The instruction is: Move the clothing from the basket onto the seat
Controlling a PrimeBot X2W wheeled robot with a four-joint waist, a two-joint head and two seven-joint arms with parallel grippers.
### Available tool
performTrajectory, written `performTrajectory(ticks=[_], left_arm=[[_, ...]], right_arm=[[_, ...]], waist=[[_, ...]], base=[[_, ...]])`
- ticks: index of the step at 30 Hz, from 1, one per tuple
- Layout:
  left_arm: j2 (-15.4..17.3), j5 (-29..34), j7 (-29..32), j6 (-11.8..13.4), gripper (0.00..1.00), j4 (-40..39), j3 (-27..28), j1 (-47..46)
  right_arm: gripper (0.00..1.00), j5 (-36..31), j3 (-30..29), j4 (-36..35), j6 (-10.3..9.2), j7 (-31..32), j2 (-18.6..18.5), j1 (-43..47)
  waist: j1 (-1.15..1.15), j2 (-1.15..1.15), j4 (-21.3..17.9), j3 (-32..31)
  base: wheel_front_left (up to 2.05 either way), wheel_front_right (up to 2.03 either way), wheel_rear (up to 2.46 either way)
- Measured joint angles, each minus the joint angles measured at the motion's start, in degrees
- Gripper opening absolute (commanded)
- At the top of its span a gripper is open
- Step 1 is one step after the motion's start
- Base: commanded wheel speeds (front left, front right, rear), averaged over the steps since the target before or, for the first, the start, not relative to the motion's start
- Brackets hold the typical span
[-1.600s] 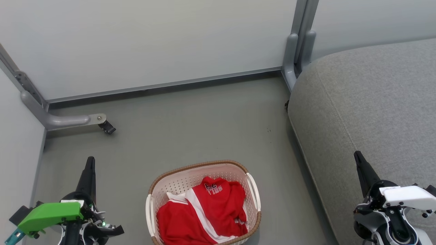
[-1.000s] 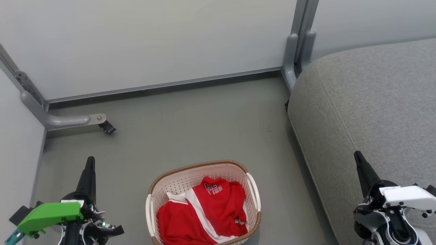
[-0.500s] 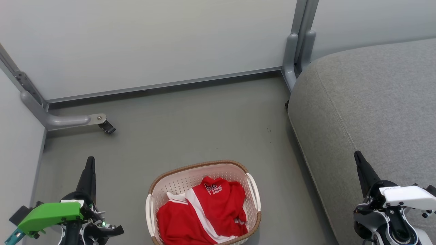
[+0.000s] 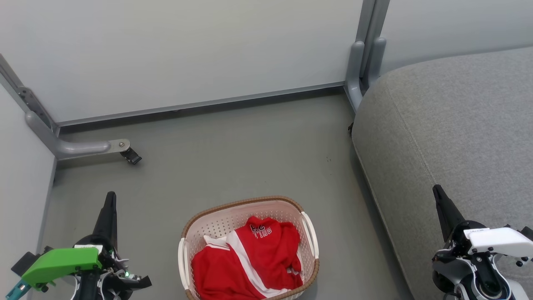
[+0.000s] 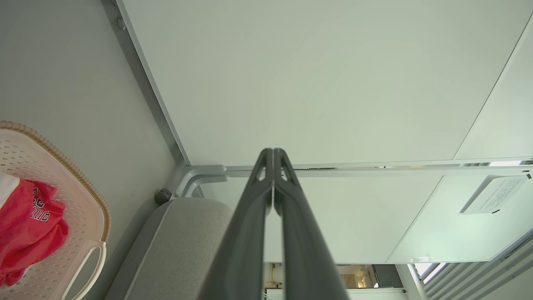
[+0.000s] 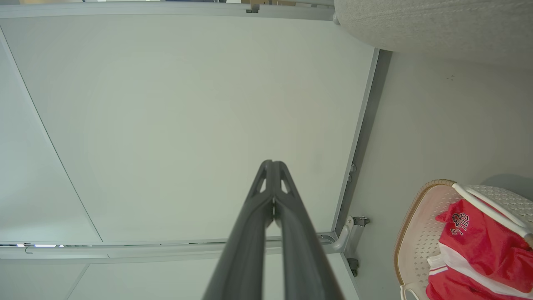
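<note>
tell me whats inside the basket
The basket holds the clothing, red with white stripes, lying crumpled. Bare perforated wall shows at the far end. Anything beneath the clothing is covered.

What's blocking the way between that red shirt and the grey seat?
Nothing visible except the wall of the basket. The clothing lies uncovered inside, with floor between it and the seat.

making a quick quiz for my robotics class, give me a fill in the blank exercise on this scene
1. The clothing in the basket is mainly ___ in colour.
2. In the head view the basket stands on the floor, to the ___ of the seat.
3. The fingers of the left gripper and the right gripper are ___, holding nothing.
Missing words: red; left; shut.
</note>
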Motion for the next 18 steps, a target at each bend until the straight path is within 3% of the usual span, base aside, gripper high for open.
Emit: performTrajectory(ticks=[18], left_arm=[[0.0,0.0,0.0,0.0,0.0,0.0,0.0,0.0]], right_arm=[[0.0,0.0,0.0,0.0,0.0,0.0,0.0,0.0]], waist=[[0.0,0.0,0.0,0.0]], base=[[0.0,0.0,0.0]])
